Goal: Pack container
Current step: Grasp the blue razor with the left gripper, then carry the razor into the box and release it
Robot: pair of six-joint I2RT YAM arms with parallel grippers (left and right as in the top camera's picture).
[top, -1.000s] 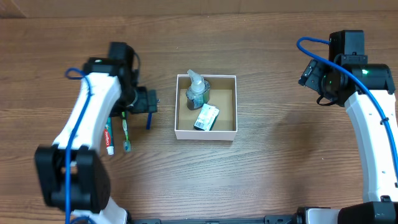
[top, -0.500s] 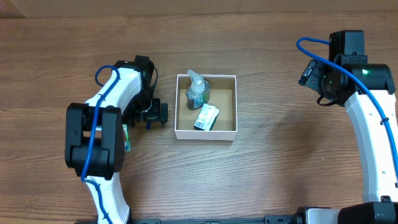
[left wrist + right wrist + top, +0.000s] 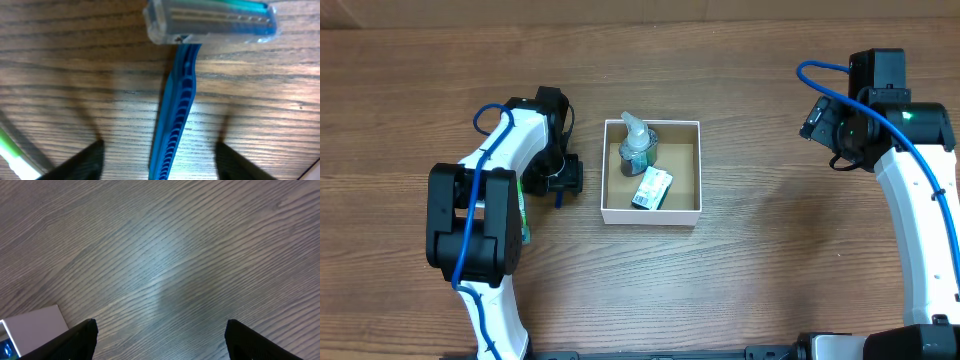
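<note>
The container (image 3: pixel 650 215), a white-walled square box with a brown inside, sits mid-table and holds a clear pump bottle (image 3: pixel 636 148) and a small green-and-white box (image 3: pixel 651 188). A blue razor (image 3: pixel 558 200) lies on the table just left of it. My left gripper (image 3: pixel 564 180) is right above the razor. In the left wrist view its open fingers (image 3: pixel 160 165) straddle the razor's handle (image 3: pixel 175 115) without touching it. My right gripper (image 3: pixel 820 118) is open and empty far to the right, above bare wood (image 3: pixel 167 340).
A green toothbrush (image 3: pixel 524 228) lies left of the razor, mostly hidden under my left arm; its green handle shows in the left wrist view (image 3: pixel 15 157). A corner of the container (image 3: pixel 30 325) shows in the right wrist view.
My left arm has come down, and its gripper is closing over the razor by the container. The toothpaste is now covered by the arm. The right arm has not moved.
</note>
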